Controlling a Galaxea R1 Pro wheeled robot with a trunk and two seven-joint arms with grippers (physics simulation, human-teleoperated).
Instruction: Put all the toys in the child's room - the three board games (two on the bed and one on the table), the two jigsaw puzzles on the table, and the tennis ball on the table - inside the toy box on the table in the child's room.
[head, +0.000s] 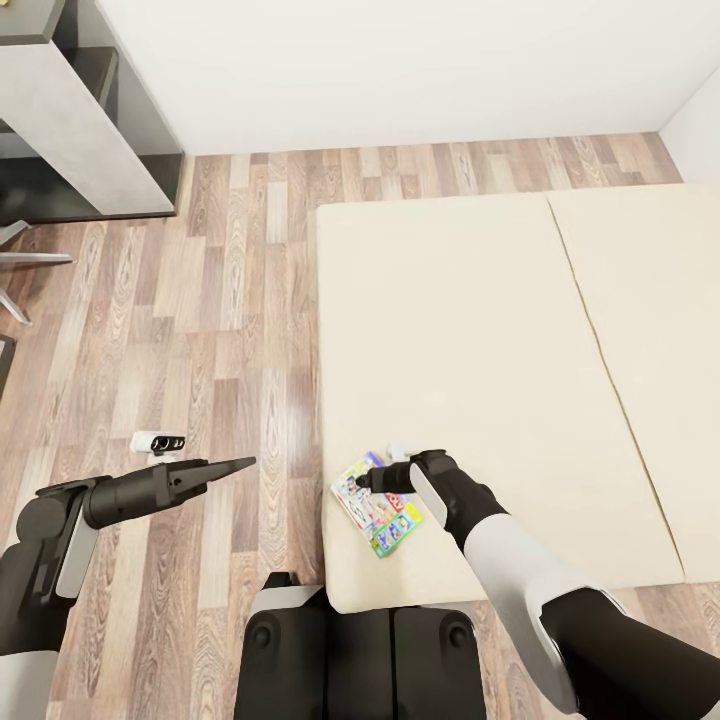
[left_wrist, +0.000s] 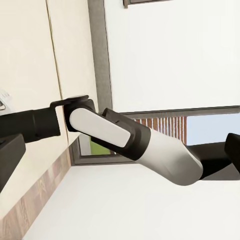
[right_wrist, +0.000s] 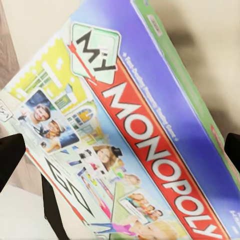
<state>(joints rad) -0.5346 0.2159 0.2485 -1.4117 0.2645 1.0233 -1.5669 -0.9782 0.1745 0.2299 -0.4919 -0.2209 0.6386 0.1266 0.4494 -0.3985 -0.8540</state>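
Note:
A board game (head: 380, 512), a colourful flat box, lies on the beige mattress of the bed (head: 480, 320) close to its near left corner. The right wrist view shows its lid close up, lettered "My Monopoly" (right_wrist: 135, 125). My right gripper (head: 373, 482) hovers at the box's far edge, open, its black fingertips (right_wrist: 10, 157) standing wide to either side of the lid. My left gripper (head: 238, 464) is open and empty above the wood floor, left of the bed, pointing toward it. The toy box and the table are out of view.
A grey shelf unit (head: 70, 110) stands at the back left by the white wall, with chair legs (head: 20, 262) in front of it. A small white camera is mounted on my left wrist. Wood floor runs along the bed's left side.

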